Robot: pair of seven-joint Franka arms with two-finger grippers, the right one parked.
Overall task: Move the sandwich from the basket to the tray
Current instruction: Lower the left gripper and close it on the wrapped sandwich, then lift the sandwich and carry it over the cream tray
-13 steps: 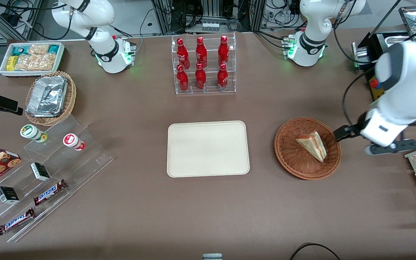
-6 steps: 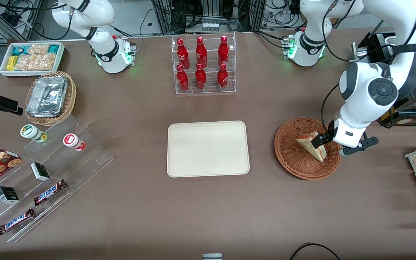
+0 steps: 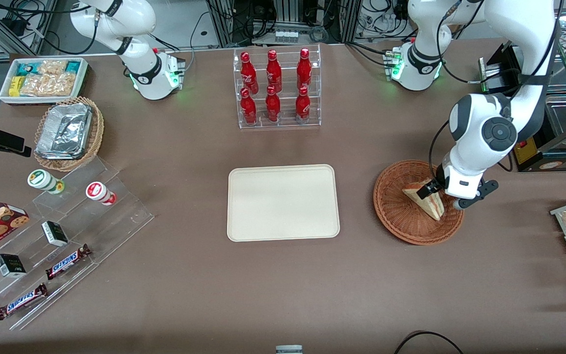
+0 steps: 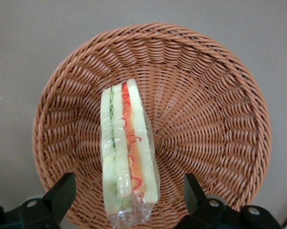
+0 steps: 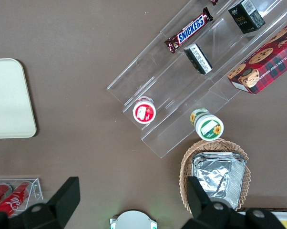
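Sandwich (image 4: 127,152): one wrapped wedge, in the basket (image 4: 215,109), standing on edge with its filling layers facing up; its long axis runs from the basket's middle toward the rim.
Basket: one, on the table toward the working arm's end.
Tray (image 3: 283,202): one, bare, well apart from the basket at mid-table.
Gripper (image 4: 129,198): poised above the sandwich's rim-side end, fingers (image 4: 62,193) spread wide on either side of it, clear of the bread, gripping nothing.
Bottles (image 3: 273,86): six red, in a clear rack.

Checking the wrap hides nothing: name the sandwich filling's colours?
Red-orange and green stripes in the sandwich, under the open gripper; left wrist view.
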